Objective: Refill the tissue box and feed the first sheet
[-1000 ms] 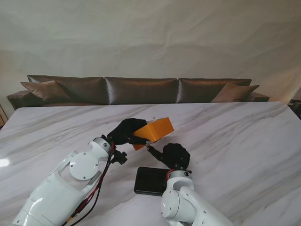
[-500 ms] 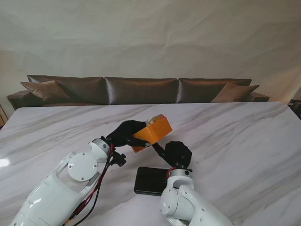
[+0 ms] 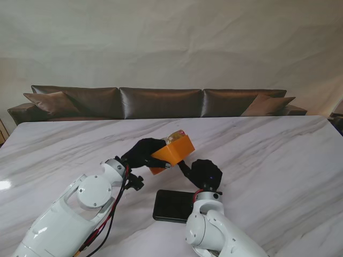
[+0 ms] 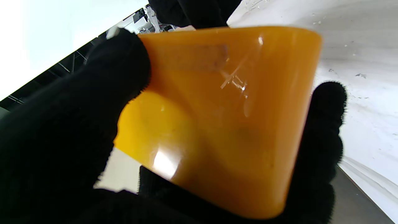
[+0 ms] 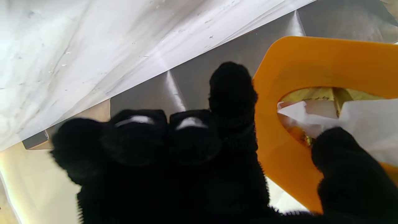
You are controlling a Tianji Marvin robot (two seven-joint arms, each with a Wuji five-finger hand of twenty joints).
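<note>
Two gloved hands meet at one orange box [image 3: 172, 152], tilted above the table [image 3: 268, 155]. Left hand [image 3: 141, 152] clamps the box. Right hand [image 3: 202, 174] reaches its slot, thumb on the tissue [image 5: 357, 119]; whether it grips, I cannot tell.

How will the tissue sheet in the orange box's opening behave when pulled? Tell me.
The tissue looks crumpled and thin at the slot, so it is probably floppy and may tear if tugged sharply. The orange box looks glossy, perhaps slippery, so the left hand probably needs a firm grip while the right hand pulls.

Soft even daylight, glare on the marble table [image 3: 278, 160], wrist views blurred up close
</note>
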